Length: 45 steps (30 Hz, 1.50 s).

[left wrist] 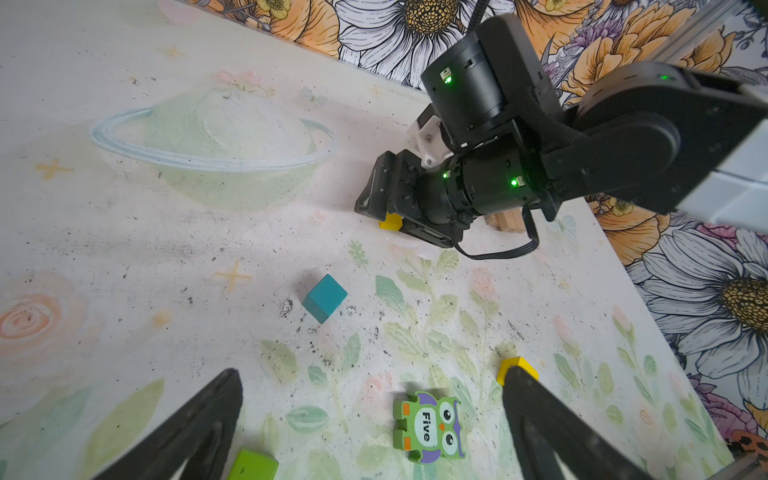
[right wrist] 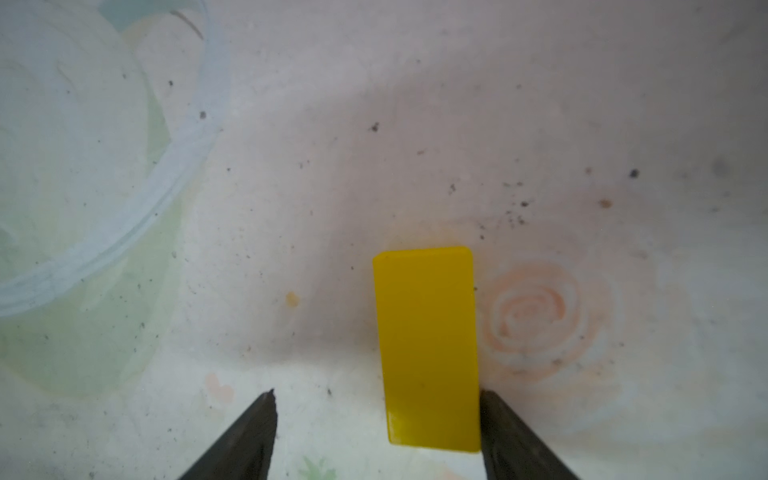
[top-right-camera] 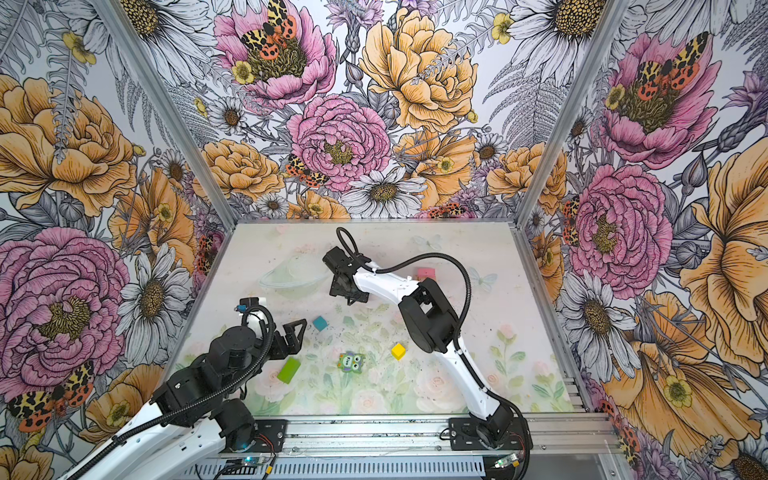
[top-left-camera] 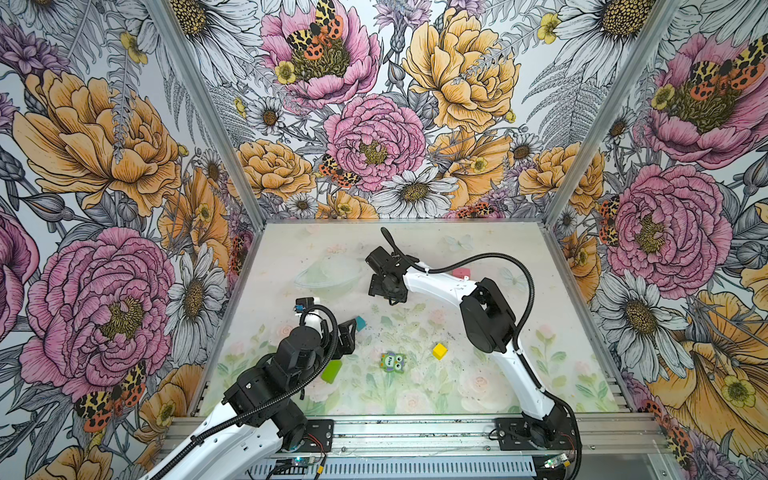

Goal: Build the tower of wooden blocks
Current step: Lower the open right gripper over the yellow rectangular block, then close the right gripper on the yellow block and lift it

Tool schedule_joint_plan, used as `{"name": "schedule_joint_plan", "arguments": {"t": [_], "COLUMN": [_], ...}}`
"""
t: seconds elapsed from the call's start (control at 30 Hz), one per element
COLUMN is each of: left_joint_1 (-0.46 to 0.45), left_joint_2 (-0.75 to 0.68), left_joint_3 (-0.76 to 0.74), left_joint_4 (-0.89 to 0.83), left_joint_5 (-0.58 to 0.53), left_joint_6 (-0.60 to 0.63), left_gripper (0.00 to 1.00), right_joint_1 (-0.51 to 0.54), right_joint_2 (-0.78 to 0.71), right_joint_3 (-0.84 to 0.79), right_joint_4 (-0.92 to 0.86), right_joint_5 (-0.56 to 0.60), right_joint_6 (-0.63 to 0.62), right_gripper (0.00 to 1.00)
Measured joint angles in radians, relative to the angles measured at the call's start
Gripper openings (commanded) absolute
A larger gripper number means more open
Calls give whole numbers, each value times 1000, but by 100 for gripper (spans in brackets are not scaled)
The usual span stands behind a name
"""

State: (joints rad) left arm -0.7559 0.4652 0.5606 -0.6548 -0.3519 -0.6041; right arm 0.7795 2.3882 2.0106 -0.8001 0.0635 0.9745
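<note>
My right gripper (right wrist: 378, 395) stands open low over the table, straddling a flat yellow bar (right wrist: 428, 345). One finger touches the bar's side and the other stands well clear. My left gripper (left wrist: 372, 376) hangs wide open and holds nothing. Around it lie a teal cube (left wrist: 325, 298), a green owl block (left wrist: 428, 426), a lime-green block (left wrist: 253, 465) and a yellow cube (top-left-camera: 439, 351). A pink block (top-right-camera: 426, 273) sits behind the right arm, with tan wood (left wrist: 505, 220) beside it. Whether these form the tower I cannot tell.
The table (top-left-camera: 478, 386) is a pale flower-printed sheet with a painted planet (top-left-camera: 328, 272) at the back. Floral walls close it in on three sides. An aluminium rail (top-left-camera: 415, 432) carrying both arm bases runs along the front edge.
</note>
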Motion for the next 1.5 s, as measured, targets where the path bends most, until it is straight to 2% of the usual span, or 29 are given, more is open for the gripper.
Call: {"name": "schedule_joint_plan", "arguments": {"t": [0.27, 0.5, 0.67, 0.87, 1.03, 1.5], "left_joint_1": [0, 1, 4, 8, 8, 14], "left_joint_2": [0, 3, 26, 65, 73, 74], "left_joint_3": [0, 0, 0, 3, 12, 16], "left_joint_4": [0, 0, 0, 0, -1, 0], "left_joint_5": [0, -1, -10, -27, -34, -46], "left_joint_6": [0, 0, 0, 0, 0, -16], "left_gripper": [99, 99, 99, 99, 99, 99], "right_joint_1": [-2, -53, -120, -156, -155, -136], "right_joint_2": [0, -35, -103, -140, -121, -23], "right_joint_3": [2, -42, -55, 1, 2, 17], "right_joint_4": [23, 51, 53, 11, -24, -56], "right_joint_5": [-87, -167, -219, -230, -230, -218], "right_joint_6": [-77, -177, -310, -541, -661, -791], "right_gripper": [78, 78, 89, 93, 93, 93]}}
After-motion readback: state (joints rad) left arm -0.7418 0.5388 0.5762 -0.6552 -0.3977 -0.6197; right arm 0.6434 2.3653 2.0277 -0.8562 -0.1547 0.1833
